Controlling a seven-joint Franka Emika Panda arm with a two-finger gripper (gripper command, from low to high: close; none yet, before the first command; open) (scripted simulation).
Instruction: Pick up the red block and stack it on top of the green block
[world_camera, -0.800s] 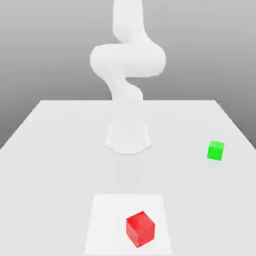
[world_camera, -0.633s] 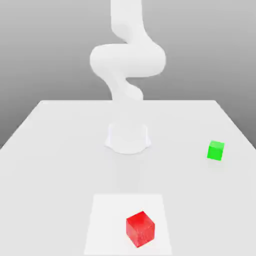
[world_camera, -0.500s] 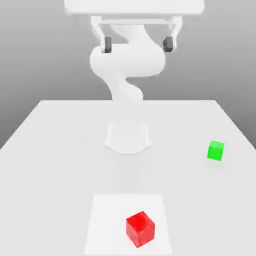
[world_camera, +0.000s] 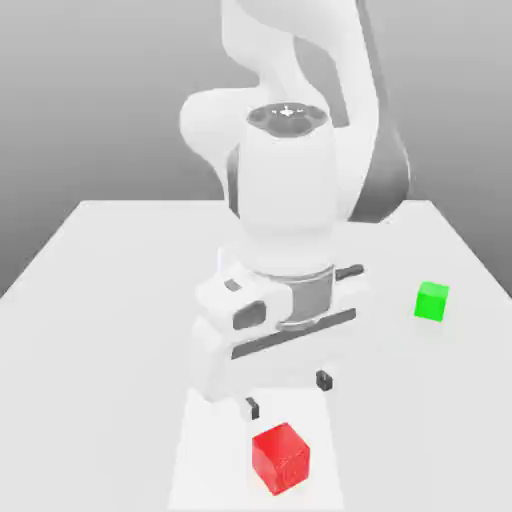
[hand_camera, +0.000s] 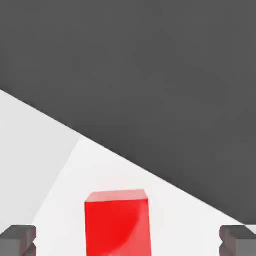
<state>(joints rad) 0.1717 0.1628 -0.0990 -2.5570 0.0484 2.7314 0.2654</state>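
Down comes the arm: half a second ago its gripper hung high over the surface, and now the gripper (world_camera: 288, 394) sits low, just above and behind the red block (world_camera: 280, 458), jaws spread wide and empty. Neither block has budged; the red block rests on the paler square patch (world_camera: 210, 440) near the front edge, and the green block (world_camera: 432, 301) waits well apart toward the exterior view's right. From the hand view the red block (hand_camera: 118, 222) lies between the two dark fingertips (hand_camera: 18, 239), a touch closer to one. My read: nudge sideways to centre it, square the pads to flat faces, sink until they straddle the cube's middle, then close gently.
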